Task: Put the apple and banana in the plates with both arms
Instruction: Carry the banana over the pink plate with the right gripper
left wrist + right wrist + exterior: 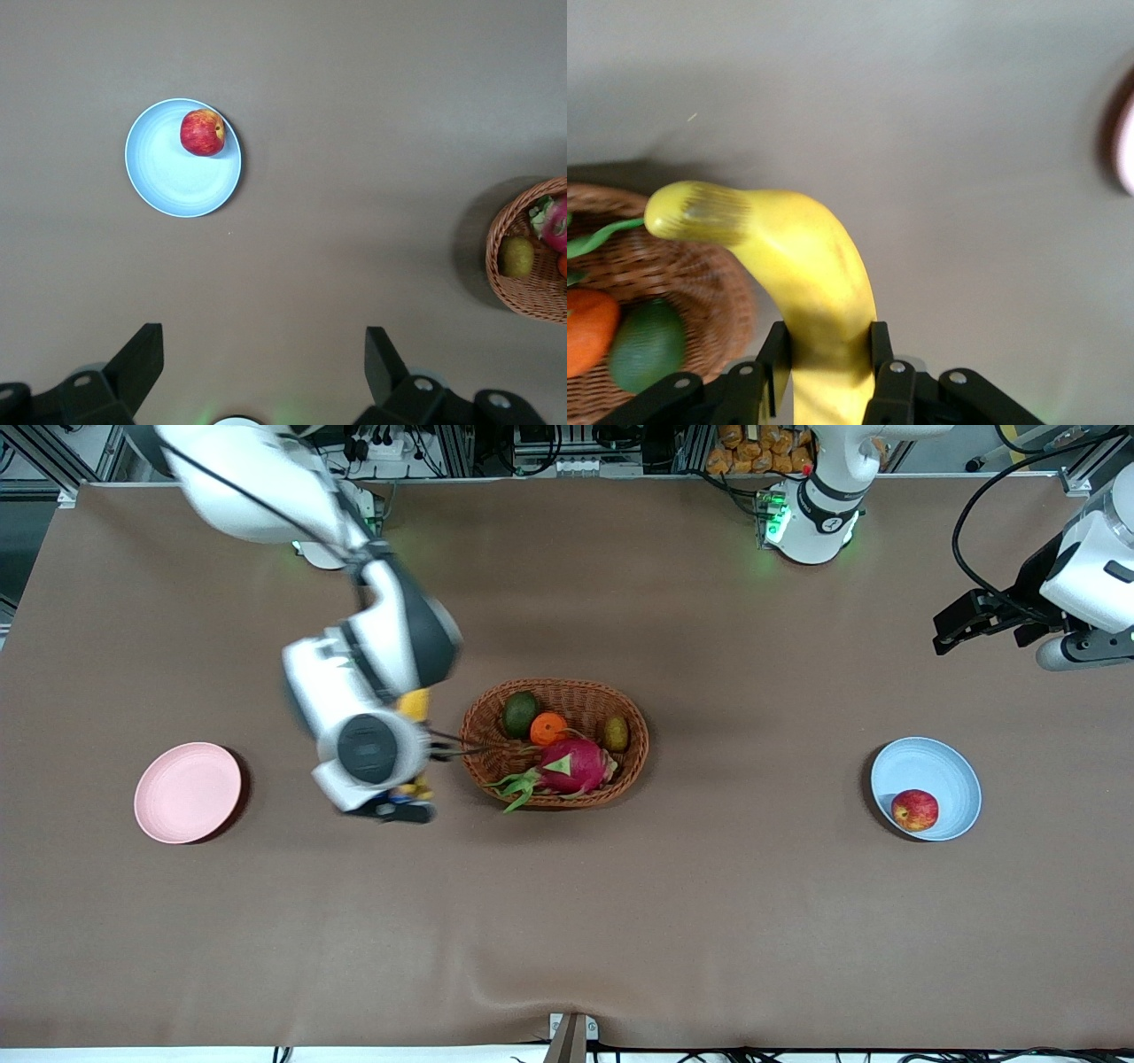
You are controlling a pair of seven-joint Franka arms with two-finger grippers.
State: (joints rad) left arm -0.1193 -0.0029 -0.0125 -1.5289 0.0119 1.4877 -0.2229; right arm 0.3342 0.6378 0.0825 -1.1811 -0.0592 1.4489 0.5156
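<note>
- The wicker basket (555, 742) sat near the middle of the brown table (567, 921), and the places below are given from it.
- The right tool (828, 354) hung over the table just beside the basket, on the side toward the right arm's end, with its fingers (890, 376) pinched on the banana (799, 274).
- In the front view only bits of the banana's yellow showed past the right arm's wrist; in the right wrist view one end of the fruit stuck out from between the fingers, over the basket's rim.
- The pink plate (187, 792) lay well apart from the basket toward the right arm's end, bare.
- The blue plate (939, 766) lay well apart from the basket toward the left arm's end.
- The apple (914, 810) rested in the blue plate, close to the rim nearest the front camera.
- The left tool (264, 359) waited in the air over the table at the left arm's end, its fingers spread wide and holding nothing.
- In the basket lay a magenta dragon fruit (574, 766), an orange (547, 728), a dark green fruit (520, 713) and a small brownish-green one (616, 733).
</note>
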